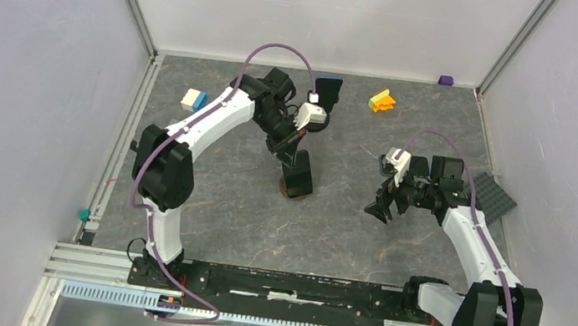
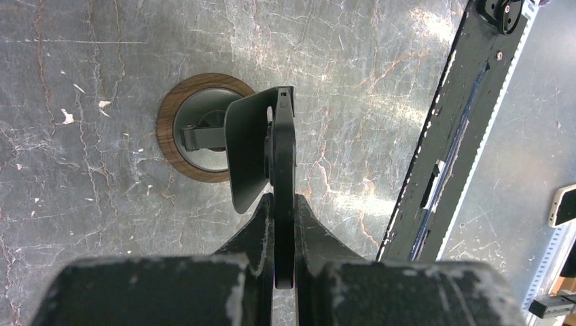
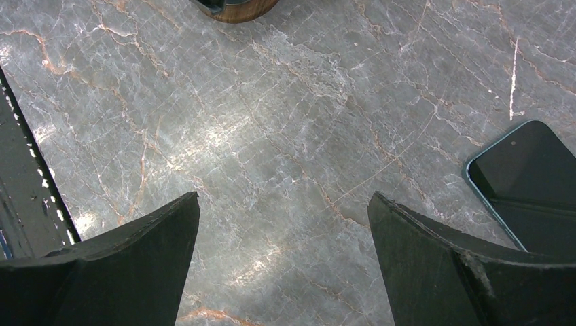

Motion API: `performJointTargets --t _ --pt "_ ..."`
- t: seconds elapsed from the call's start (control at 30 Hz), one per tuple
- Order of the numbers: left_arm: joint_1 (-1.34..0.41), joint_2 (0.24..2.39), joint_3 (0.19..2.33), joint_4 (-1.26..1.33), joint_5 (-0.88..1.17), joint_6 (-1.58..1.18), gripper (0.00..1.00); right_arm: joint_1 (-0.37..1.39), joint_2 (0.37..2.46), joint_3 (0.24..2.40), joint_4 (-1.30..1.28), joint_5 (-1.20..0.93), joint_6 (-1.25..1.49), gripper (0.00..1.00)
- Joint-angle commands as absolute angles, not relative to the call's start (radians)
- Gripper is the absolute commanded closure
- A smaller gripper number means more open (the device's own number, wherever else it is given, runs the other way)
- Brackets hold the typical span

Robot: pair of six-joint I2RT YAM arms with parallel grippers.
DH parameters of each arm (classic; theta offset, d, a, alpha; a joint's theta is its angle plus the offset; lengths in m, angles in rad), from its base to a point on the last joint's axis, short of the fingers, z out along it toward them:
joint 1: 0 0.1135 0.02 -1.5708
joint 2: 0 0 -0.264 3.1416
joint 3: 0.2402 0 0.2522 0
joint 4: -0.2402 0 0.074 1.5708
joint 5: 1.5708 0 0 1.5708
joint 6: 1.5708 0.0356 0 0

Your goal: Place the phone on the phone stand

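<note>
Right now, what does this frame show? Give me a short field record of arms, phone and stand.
left gripper: shut on black phone, held edge-on
right gripper: open, empty, above the table
phone stand: round wooden base, back plate touching or just beside the phone
phone seated: cannot tell
second phone: blue-edged, lying on the table

top: overhead, far | wrists: close, downward (both see phone stand (image 2: pixel 204 129))
</note>
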State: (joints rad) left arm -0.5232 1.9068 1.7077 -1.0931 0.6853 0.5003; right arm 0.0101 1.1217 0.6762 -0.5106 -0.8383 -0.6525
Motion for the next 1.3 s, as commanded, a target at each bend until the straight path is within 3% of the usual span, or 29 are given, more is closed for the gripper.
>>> performJointTargets --t 0.0,0.23,0.37,1.27 --pt "-0.532 1.905 1.708 -1.062 0.7 0.501 0.94 0.006 1.128 0.674 -0.51 -0.862 -0.672 0.02" --pt "-0.532 1.896 1.713 -1.062 0.674 0.498 0.66 0.006 1.126 0.673 -0.511 -0.863 -0.673 0.02" --pt "-0.532 1.883 1.705 -1.037 0.646 0.486 0.59 0.007 1.128 0.673 -0.513 -0.864 -0.675 0.02" --pt "-0.547 1.933 1.862 -1.023 0.5 0.499 0.42 0.006 1.133 0.677 -0.525 -0.868 -0.686 0.02"
